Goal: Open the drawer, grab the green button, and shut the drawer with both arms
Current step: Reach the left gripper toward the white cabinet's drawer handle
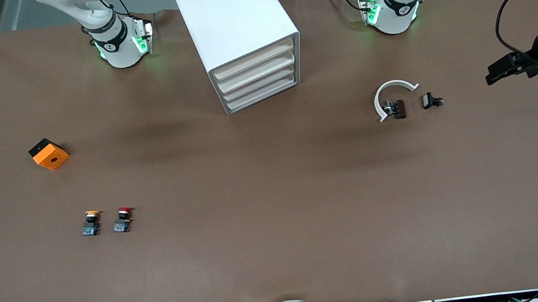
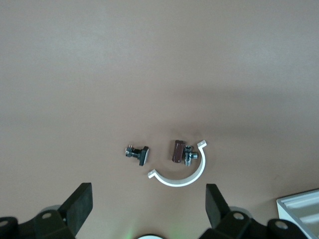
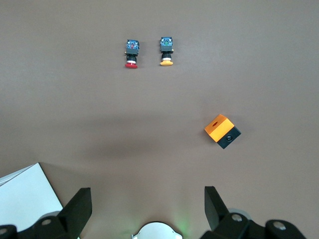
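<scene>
Between the two arm bases stood the white cabinet (image 1: 235, 33), its four cream drawer fronts (image 1: 259, 78) all flush and shut. No green-capped button showed anywhere on the table; whether it lay inside a drawer could not be told.

Left gripper (image 2: 149, 209) hung over the table's left-arm end, jaws wide apart and holding nothing. Under it lay a white C-shaped clamp (image 2: 180, 174) with a small dark metal piece (image 2: 177, 151) inside its curve, and just beside them a black T-bolt (image 2: 138, 154).

Right gripper (image 3: 148, 207) hung over the right-arm end, jaws likewise spread and empty. An orange and black box (image 1: 49, 154) sat toward that end. Nearer the front camera than the box, a yellow-capped button (image 1: 91, 223) and a red-capped button (image 1: 123, 219) lay side by side, close but apart.

Both arms were clear of the cabinet, neither touching any object.
</scene>
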`<state>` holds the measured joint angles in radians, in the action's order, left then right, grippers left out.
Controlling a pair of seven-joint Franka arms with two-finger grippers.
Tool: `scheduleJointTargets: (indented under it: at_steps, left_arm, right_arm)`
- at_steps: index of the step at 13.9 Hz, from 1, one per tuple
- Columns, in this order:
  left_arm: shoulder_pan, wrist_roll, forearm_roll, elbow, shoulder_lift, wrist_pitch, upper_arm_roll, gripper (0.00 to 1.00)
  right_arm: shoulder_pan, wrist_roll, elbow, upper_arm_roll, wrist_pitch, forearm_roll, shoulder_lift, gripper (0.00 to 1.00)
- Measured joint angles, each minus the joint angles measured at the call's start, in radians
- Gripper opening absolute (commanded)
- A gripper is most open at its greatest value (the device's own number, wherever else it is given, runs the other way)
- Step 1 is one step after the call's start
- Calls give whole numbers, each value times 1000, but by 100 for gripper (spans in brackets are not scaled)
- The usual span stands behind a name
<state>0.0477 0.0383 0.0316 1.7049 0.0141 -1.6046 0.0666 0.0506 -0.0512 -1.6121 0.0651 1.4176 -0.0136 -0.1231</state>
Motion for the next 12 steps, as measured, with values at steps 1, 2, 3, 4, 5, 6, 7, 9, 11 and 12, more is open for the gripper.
scheduleJointTargets:
  at_steps: [1,2,3,4,5,6,7,9,11,12]
  left_arm:
    - [1,0,0,19,11,-32,0,100]
    - [2,0,0,43,16,-64,0,100]
    - [2,0,0,70,18,-96,-1,100]
    - [2,0,0,97,18,-129,-1,100]
    - [2,0,0,123,18,-161,-2,100]
    - [2,0,0,148,18,-192,-5,100]
    - [2,0,0,175,18,-226,-10,100]
    - [5,0,0,229,19,-293,-17,100]
    - [7,3,0,272,28,-352,-31,100]
    - [7,14,0,285,39,-378,-44,100]
  right_arm:
    - [0,0,0,0,0,0,0,100]
    - [0,0,0,0,0,0,0,100]
    - [0,0,0,0,0,0,0,100]
    - [0,0,0,0,0,0,0,100]
    - [0,0,0,0,0,0,0,100]
    - [0,0,0,0,0,0,0,100]
    - [0,0,0,0,0,0,0,100]
    - [0,0,0,0,0,0,0,100]
    - [0,0,0,0,0,0,0,100]
    - [0,0,0,0,0,0,0,100]
